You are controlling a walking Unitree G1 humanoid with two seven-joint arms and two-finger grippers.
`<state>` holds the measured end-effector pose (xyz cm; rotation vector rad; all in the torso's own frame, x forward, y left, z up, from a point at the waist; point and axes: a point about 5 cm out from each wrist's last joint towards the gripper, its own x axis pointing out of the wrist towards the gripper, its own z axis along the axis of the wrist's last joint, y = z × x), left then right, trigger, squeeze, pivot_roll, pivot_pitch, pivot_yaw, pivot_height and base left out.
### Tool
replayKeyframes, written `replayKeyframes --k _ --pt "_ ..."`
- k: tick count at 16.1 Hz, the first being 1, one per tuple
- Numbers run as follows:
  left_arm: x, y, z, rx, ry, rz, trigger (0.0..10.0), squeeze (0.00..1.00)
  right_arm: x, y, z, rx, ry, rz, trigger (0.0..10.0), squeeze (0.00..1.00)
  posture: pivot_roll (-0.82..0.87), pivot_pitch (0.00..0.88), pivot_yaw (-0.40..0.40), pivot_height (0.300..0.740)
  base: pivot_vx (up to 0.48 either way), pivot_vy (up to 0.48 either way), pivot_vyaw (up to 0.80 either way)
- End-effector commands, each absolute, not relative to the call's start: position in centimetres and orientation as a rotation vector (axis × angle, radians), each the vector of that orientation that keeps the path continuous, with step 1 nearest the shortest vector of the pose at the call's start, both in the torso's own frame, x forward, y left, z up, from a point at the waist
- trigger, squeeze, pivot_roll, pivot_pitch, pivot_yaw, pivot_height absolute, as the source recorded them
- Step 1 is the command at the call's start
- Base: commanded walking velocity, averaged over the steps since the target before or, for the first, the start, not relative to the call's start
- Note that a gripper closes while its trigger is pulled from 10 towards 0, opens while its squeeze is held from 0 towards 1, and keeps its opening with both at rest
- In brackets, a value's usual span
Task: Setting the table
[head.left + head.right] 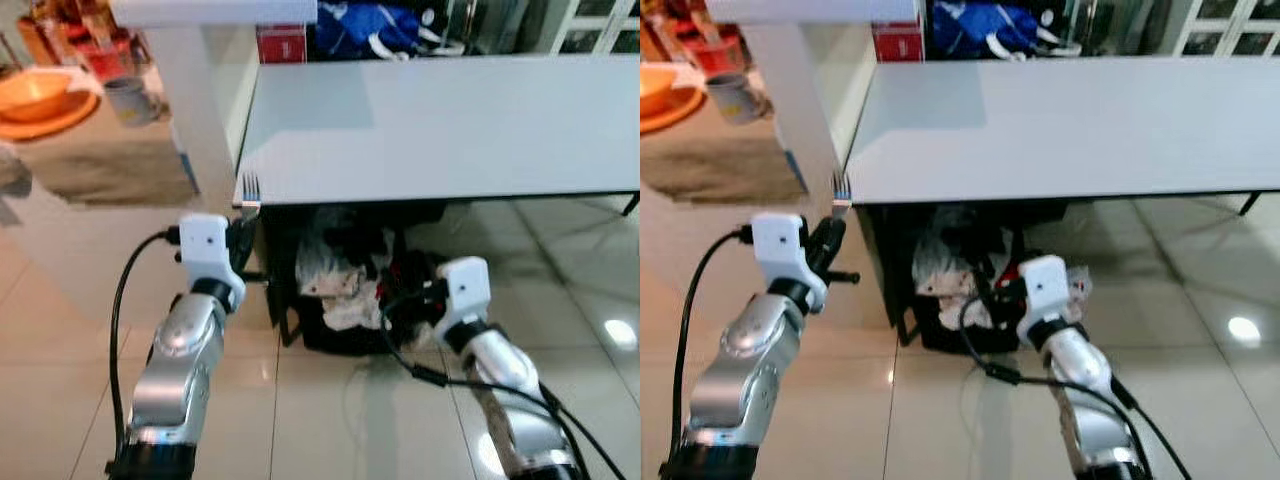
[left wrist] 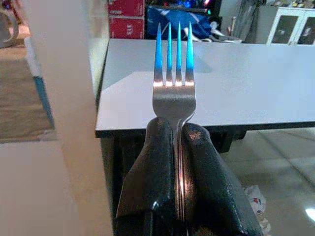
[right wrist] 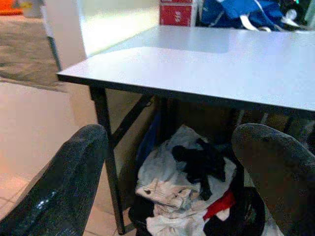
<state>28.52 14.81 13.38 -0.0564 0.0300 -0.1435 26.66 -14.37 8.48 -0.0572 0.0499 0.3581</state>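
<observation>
My left gripper (image 1: 244, 232) is shut on a metal fork (image 2: 173, 73), tines pointing up and forward, held just short of the front left corner of the pale grey table (image 1: 450, 120). In the left wrist view the black fingers (image 2: 147, 177) clamp the fork's handle, with the tabletop (image 2: 236, 83) stretching beyond the tines. Lower down on the right, my right gripper (image 3: 170, 167) stands open with nothing between its fingers, below the table's front edge (image 3: 187, 93).
Under the table a dark basket (image 1: 350, 290) holds a heap of clothes. A white pillar (image 1: 195, 100) rises left of the table corner. An orange bowl (image 1: 35, 95) and a mug (image 1: 130, 98) sit far left. Blue bags (image 1: 365, 28) and a red box (image 1: 282, 42) lie behind.
</observation>
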Motion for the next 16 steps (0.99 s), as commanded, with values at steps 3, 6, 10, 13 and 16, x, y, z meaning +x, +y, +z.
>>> replayKeyframes --k 3,6,10,13,16 --pt "28.78 14.96 13.73 -0.049 0.017 -0.145 0.0 0.0 26.74 -13.97 8.23 -0.063 0.05 0.37 10.0 0.0 -0.07 0.0 0.056 0.74 0.48 0.0 0.0" --pt "28.81 14.93 13.69 -0.048 0.017 -0.142 0.0 0.0 26.81 -14.07 8.0 -0.068 0.056 0.376 10.0 0.0 -0.07 0.0 0.052 0.74 0.48 0.0 0.0" --pt "28.87 15.15 13.57 -0.044 0.018 -0.118 0.0 0.0 26.88 -13.98 7.79 -0.067 0.058 0.38 10.0 0.0 -0.06 0.0 0.051 0.74 0.303 0.0 0.0" --pt "28.79 15.41 13.5 -0.048 0.019 -0.097 0.0 0.0 26.73 -14.09 7.62 -0.067 0.061 0.381 10.0 0.0 -0.06 0.0 0.047 0.74 0.0 0.0 0.0" --pt "28.94 15.49 13.6 -0.057 0.012 -0.089 0.0 0.0 26.78 -14.05 7.73 -0.068 0.048 0.375 10.0 0.0 -0.06 0.0 0.047 0.74 0.0 -0.455 0.0"
